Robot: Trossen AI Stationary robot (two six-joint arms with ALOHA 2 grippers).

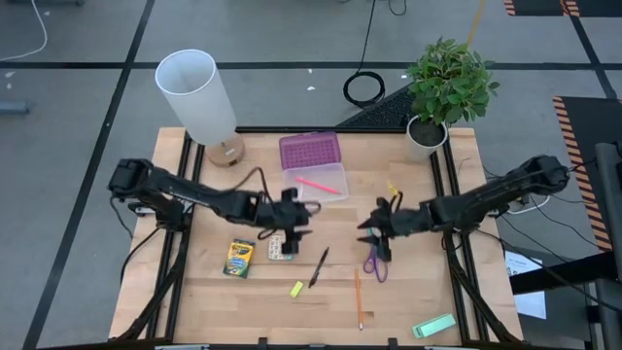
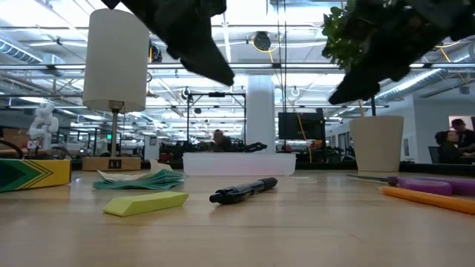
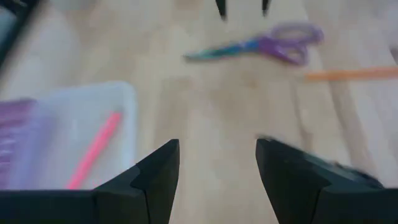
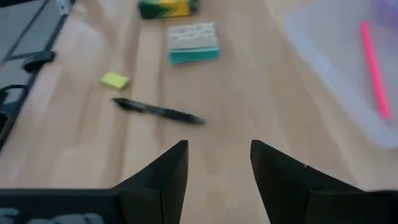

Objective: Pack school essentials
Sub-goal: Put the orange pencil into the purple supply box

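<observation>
Lying near the front edge, the orange pencil (image 1: 358,297) ran front to back, thin and stiff; it would roll, so I judged a pinch at its middle best. Next, the black pen (image 1: 319,267) lay diagonal beside the tiny yellow block (image 1: 296,289). Further back, the left gripper (image 1: 294,231) and right gripper (image 1: 377,236) both hovered with fingers spread, empty. Beyond them 1 pink pencil (image 1: 317,185) lay in the clear box (image 1: 335,173).

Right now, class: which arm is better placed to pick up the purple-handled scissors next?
Probably the right. Its gripper hangs open just beside the purple-handled scissors, empty. The left gripper, also open, sits farther away across the table, nearer the black pen.
</observation>
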